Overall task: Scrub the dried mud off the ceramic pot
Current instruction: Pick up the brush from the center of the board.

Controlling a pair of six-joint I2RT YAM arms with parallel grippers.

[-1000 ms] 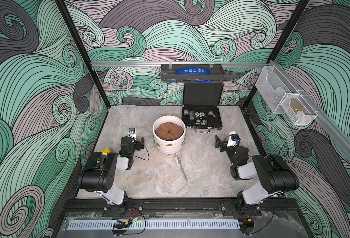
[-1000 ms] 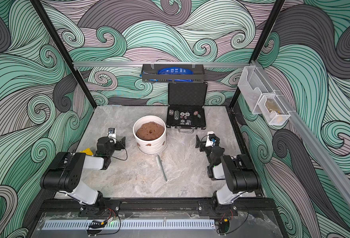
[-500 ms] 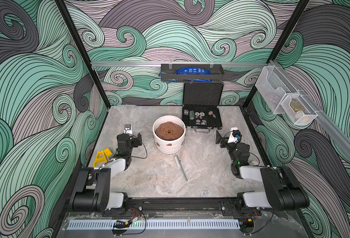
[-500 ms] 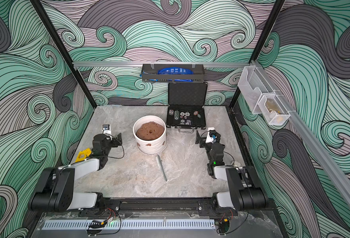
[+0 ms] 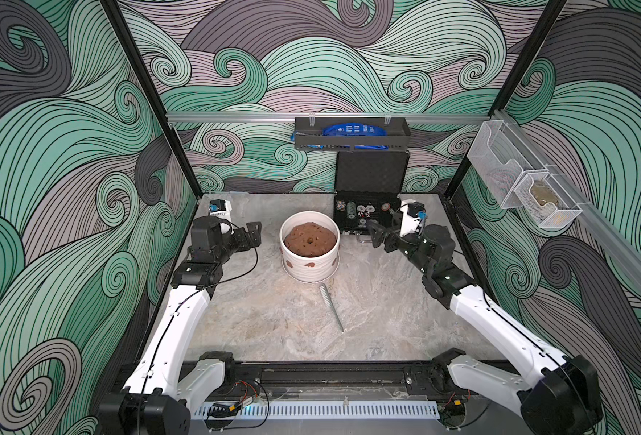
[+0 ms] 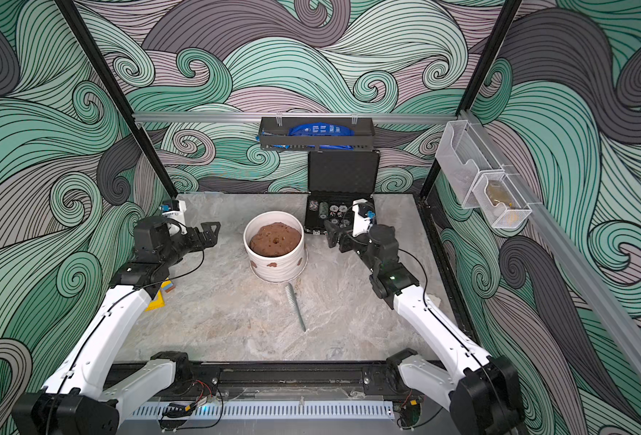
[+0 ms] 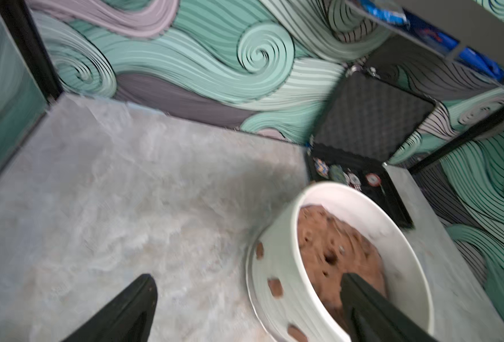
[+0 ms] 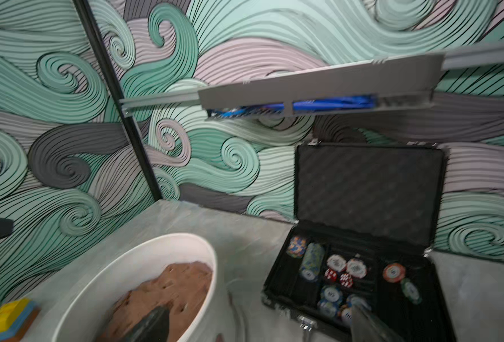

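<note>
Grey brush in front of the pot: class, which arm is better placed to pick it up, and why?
Probably the right. The grey brush lies before the ceramic pot, slightly towards its right side, handle angled rightward, nearer the right arm's fingers, which are open and empty.

We see both top views bright, sharp and evenly lit from above, with shadows faint on the table (image 5: 273,320); frame posts (image 5: 149,98) at 11 and 1 o'clock lean outward. Both wrist views are blurred; the left one shows a grey shadow beside the ceramic pot (image 7: 277,237).
</note>
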